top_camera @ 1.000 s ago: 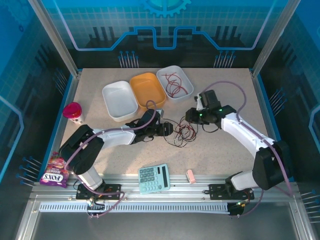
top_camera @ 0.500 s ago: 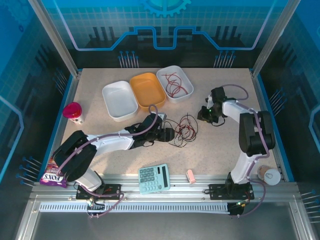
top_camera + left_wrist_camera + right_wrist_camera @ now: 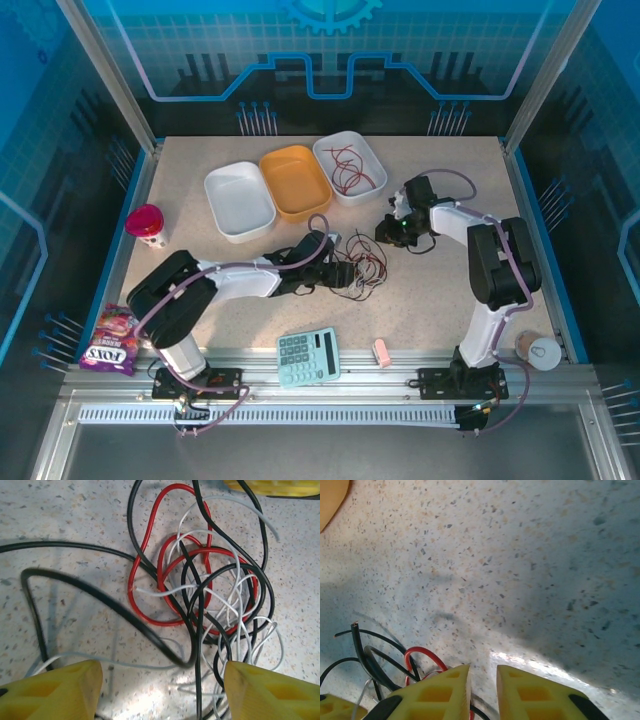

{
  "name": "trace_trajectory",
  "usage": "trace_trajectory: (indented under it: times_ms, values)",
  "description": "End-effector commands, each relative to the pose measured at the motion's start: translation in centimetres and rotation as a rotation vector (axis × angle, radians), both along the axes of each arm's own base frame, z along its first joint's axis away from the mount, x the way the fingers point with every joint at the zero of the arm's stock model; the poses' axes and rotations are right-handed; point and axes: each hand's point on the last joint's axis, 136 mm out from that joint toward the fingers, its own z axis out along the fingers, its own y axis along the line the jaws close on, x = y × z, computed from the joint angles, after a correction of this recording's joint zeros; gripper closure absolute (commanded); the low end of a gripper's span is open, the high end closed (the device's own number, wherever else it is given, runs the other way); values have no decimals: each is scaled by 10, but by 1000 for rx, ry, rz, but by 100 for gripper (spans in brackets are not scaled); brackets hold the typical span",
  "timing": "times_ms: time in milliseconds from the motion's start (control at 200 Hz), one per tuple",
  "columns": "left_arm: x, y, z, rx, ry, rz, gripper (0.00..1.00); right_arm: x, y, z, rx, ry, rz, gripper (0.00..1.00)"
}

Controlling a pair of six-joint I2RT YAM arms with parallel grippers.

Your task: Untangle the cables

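**Desk.** The cables [image 3: 362, 262] are found in one tangle near the middle of the desk [image 3: 450, 300], just in front of the three trays [image 3: 238, 200]. A few red strands are seen in the rightmost tray.

**Arms.** The left arm [image 3: 240, 278] is laid low across the desk, stretched rightward from its base, with the wrist brought to the left edge of the tangle. The right arm [image 3: 490, 250] is folded with the elbow raised, and its forearm is reached leftward to the far right edge of the tangle.

**Tangle: hazards.** Red, black and whitish strands are crossed many times in the left wrist view. If a pull is applied from both sides at once, the crossings are likely to be tightened instead of freed. The whole bundle may also be dragged across the desk as one mass.

**Pincers.** The left pincer [image 3: 162, 690] is held wide, with a black cable [image 3: 100, 597] and whitish strands lying between its fingers; nothing is clamped. If it is closed here, several strands may be caught together. The right pincer [image 3: 483, 690] is drawn to a narrow slit; whether a strand is pinched cannot be told. A red loop [image 3: 422, 652] is seen just beside its left finger.
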Motion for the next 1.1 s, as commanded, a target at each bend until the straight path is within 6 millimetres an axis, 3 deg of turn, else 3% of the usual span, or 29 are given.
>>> trace_trajectory:
  times_ms: [0,225,365,836,1096]
  values:
    - [10,-13,-3,0,-9,-21,42,0,18,-3,45,11,37,79]
    - [29,-7,-25,-11,47,42,59,-7,36,5,82,-9,78,78]
    - [36,-8,-29,-9,57,43,68,-13,41,-2,91,4,89,78]
    - [36,-5,-42,3,87,55,73,-10,35,-25,35,46,58,77]
    - [35,-3,-44,2,93,57,73,-9,12,-7,-73,-31,-3,74]
